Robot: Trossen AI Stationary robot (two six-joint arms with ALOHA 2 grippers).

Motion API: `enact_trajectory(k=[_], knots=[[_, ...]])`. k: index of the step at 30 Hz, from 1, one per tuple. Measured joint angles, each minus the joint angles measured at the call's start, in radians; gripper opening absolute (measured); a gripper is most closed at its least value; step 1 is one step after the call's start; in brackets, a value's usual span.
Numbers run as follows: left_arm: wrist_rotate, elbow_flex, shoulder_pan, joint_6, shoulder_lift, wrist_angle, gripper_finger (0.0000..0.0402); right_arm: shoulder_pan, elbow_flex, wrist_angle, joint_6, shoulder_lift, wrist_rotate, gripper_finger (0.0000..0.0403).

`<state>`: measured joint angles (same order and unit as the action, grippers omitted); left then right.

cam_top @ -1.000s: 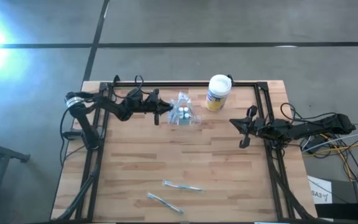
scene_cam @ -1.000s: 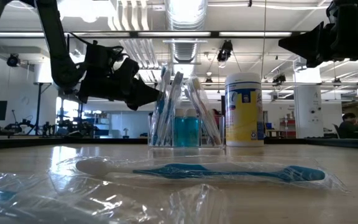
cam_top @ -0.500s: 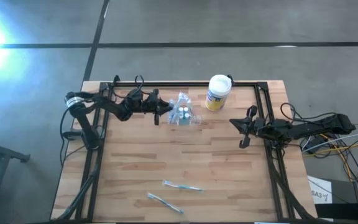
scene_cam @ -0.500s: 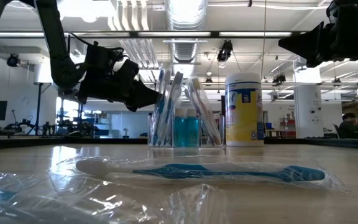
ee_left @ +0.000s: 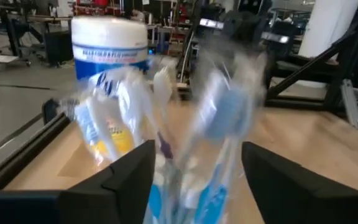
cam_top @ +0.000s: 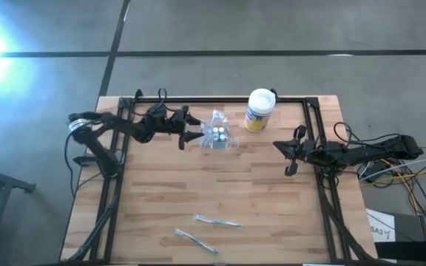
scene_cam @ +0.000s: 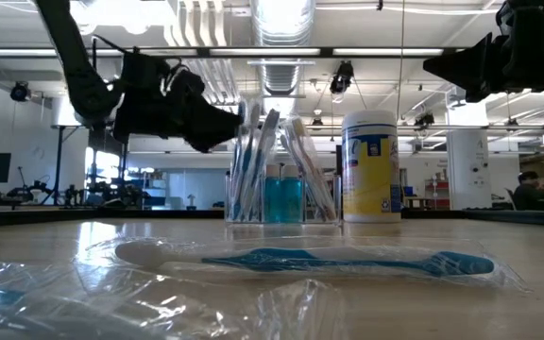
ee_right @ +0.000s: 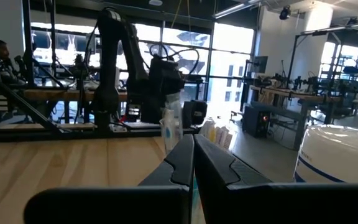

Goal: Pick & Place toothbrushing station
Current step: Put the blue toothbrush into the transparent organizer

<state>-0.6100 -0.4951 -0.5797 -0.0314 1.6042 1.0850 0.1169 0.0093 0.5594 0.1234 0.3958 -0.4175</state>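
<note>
The wooden tabletop carries a white-lidded canister near its far edge. Just beside it stands the toothbrushing station, clear and upright. The left gripper hangs raised at the station's side, fingers spread wide, holding nothing. The right gripper waits near the right edge, fingers pressed together. Two wrapped toothbrushes lie near the front edge.

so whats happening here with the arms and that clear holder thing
The left pincer is open right beside the clear toothbrush holder, which stands on the table next to the white-lidded canister. The right pincer is shut and waits over the table's right side. Two wrapped toothbrushes lie near the front edge.
</note>
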Motion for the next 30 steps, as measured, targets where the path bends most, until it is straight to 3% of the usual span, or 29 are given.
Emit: enact_trajectory(k=[7, 16, 20, 24, 26, 30], knots=[[0.004, 0.023, -0.004, 0.047, -0.251, -0.279, 0.0270, 0.000, 0.000, -0.001, -0.006, 0.000, 0.006, 0.0008], [0.014, 0.043, -0.035, 0.118, -0.734, -0.809, 0.0259, 0.000, 0.000, 0.000, -0.019, 0.000, 0.007, 0.0008], [0.066, 0.121, -0.034, 0.125, -0.978, -0.841, 0.0192, 0.000, 0.000, 0.001, -0.019, 0.000, 0.007, 0.0008], [0.218, 0.245, -0.032, 0.072, -1.170, -0.767, 0.0075, 0.000, 0.000, 0.001, -0.028, 0.000, 0.007, 0.0008], [0.245, 0.307, -0.031, 0.036, -1.224, -0.713, 0.0022, 0.000, 0.000, 0.002, -0.038, 0.000, 0.007, 0.0008], [0.240, 0.402, -0.030, 0.034, -1.316, -0.701, 0.0010, 0.000, 0.000, 0.012, -0.047, 0.000, 0.007, 0.0008]])
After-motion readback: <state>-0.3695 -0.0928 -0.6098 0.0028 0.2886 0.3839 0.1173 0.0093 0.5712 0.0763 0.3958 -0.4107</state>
